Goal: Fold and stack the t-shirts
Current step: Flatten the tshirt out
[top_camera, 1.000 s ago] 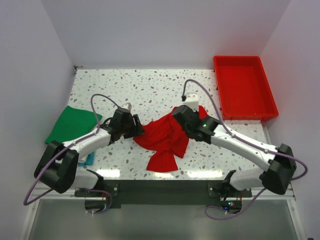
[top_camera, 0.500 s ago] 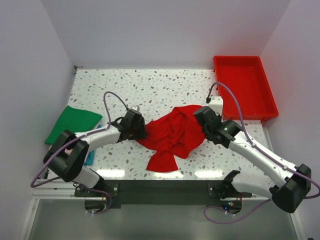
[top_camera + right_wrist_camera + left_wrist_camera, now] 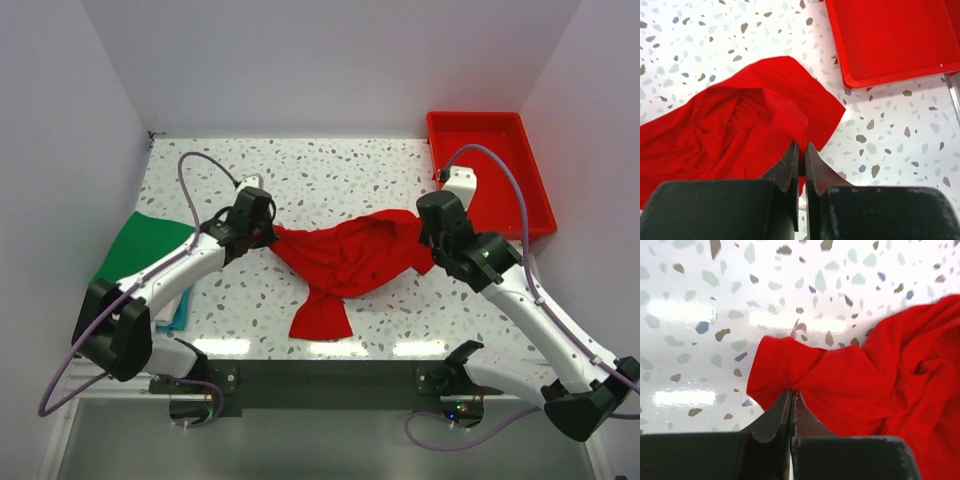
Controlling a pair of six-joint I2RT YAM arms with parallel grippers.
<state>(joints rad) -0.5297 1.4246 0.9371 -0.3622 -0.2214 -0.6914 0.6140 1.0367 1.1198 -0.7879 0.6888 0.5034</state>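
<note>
green t-shirt half-hidden, teal cloth perhaps beneath

Bright, table glare, foreground perhaps soft

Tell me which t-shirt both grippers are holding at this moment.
The red t-shirt, stretched between the left gripper and the right gripper. The green t-shirt lies apart on the left side, in no gripper.
</note>
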